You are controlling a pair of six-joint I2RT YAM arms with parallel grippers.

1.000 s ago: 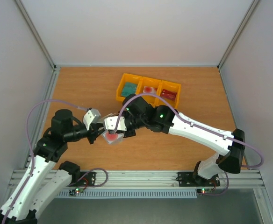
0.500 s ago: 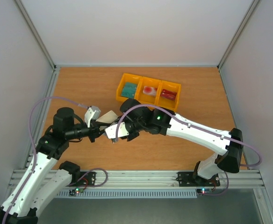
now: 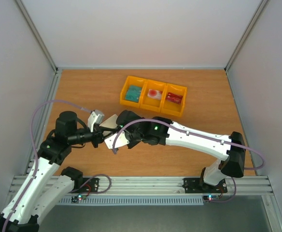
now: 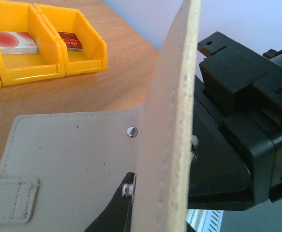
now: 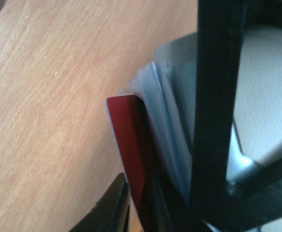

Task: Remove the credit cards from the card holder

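The cream-beige card holder point(image 3: 111, 121) is held off the table, partly folded, by my left gripper point(image 3: 101, 137), which is shut on it. In the left wrist view its outside with strap tab point(image 4: 73, 154) fills the frame, one flap edge-on. My right gripper point(image 3: 116, 144) is closing on a dark red card point(image 5: 131, 145) that sticks out of the holder's translucent grey-blue sleeves point(image 5: 165, 106). Three other credit cards lie in the yellow tray: teal point(image 3: 133, 93), red-and-white point(image 3: 155, 94) and dark red point(image 3: 174, 98).
The yellow three-compartment tray point(image 3: 150, 103) stands at the back middle of the wooden table; it also shows in the left wrist view point(image 4: 44, 72). The right arm's black wrist point(image 4: 237, 121) sits close behind the holder. Grey walls enclose the table.
The holder was already held up between the grippers; the left gripper still holds it raised and folded. The right gripper has moved lower, closing on a card edge.
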